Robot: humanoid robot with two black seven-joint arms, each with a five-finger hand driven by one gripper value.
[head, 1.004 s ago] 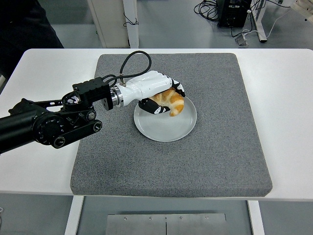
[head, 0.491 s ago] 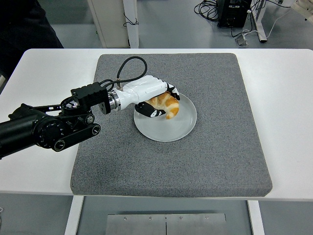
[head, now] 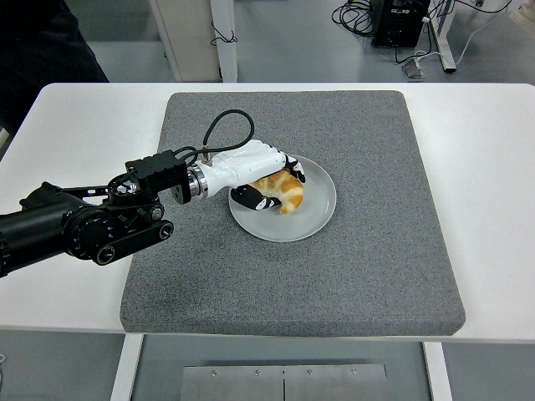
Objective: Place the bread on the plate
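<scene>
Robot's left hand (head: 266,177), reaching in from frame left w/ arm low over grey mat (head: 376,251), fingers curled around croissant-style bread (head: 284,190) resting on white plate (head: 313,219), center frame.

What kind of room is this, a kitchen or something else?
Probably a robotics lab or test room, not a kitchen. The bread and plate sit on a grey foam mat over a plain white table, with cables and equipment on the bare floor behind.
</scene>
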